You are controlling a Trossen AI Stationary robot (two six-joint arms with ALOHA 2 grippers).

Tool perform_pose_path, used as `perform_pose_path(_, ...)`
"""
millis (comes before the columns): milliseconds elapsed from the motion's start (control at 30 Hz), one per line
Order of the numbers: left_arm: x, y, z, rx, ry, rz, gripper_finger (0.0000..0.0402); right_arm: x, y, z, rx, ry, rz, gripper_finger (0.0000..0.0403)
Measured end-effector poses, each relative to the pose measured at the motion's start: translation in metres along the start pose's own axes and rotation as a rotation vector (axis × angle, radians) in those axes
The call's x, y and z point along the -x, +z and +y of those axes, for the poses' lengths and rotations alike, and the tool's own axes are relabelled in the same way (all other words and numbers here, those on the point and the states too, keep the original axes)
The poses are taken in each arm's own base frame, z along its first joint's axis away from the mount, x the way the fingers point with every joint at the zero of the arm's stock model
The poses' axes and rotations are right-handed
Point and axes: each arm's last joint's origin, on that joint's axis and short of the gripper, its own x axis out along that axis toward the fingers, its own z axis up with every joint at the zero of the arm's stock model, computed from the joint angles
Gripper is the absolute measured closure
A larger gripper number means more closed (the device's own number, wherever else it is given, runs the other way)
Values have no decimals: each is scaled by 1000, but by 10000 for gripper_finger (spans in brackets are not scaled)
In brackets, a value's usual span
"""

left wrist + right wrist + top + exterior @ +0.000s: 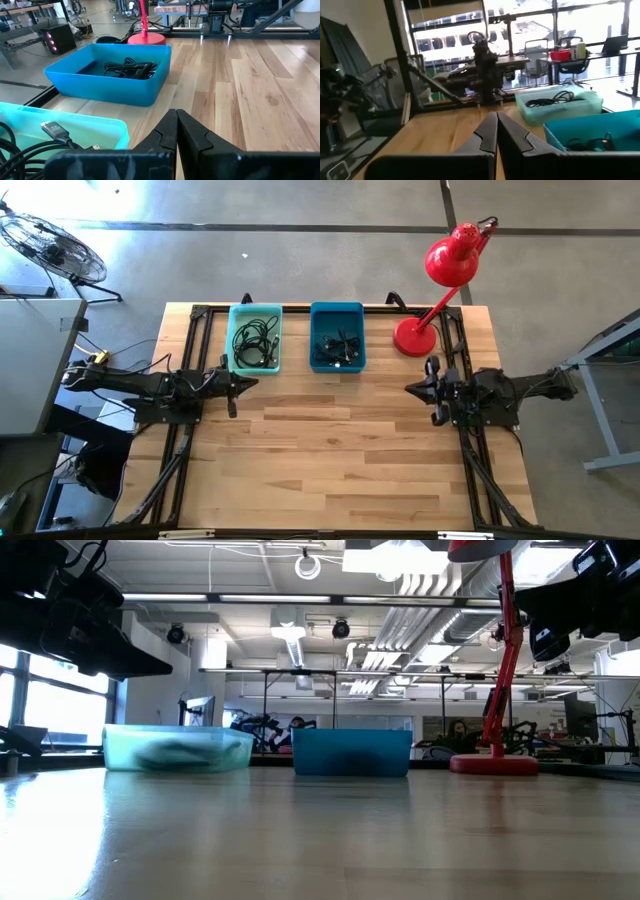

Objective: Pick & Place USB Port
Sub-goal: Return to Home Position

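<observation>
The pale wooden bench (340, 460) fills the middle of the overhead frame, on a grey concrete floor (300, 260), with a red desk lamp (450, 262) at its upper right. At upper centre, a translucent teal plastic bin (256, 369) sits left of a blue plastic bin (338, 368), which holds the black USB cables (131, 69). The left tool (247, 383) and the right tool (410, 388) hover at mid-left and mid-right, fingers pressed together, empty.

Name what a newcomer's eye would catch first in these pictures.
The red desk lamp at the far right corner of the table stands out most. Along the far edge beside it sit a green bin and a blue bin, each holding black cables. The left gripper and right gripper are shut at the table's sides.
</observation>
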Motion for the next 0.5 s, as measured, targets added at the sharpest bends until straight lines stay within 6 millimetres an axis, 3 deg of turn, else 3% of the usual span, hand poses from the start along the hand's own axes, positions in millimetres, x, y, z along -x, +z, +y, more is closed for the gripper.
perform_pose_path(500, 0, 0, 0, -4, 10, 1, 402, 0, -6, 0, 35, 24, 62, 403)
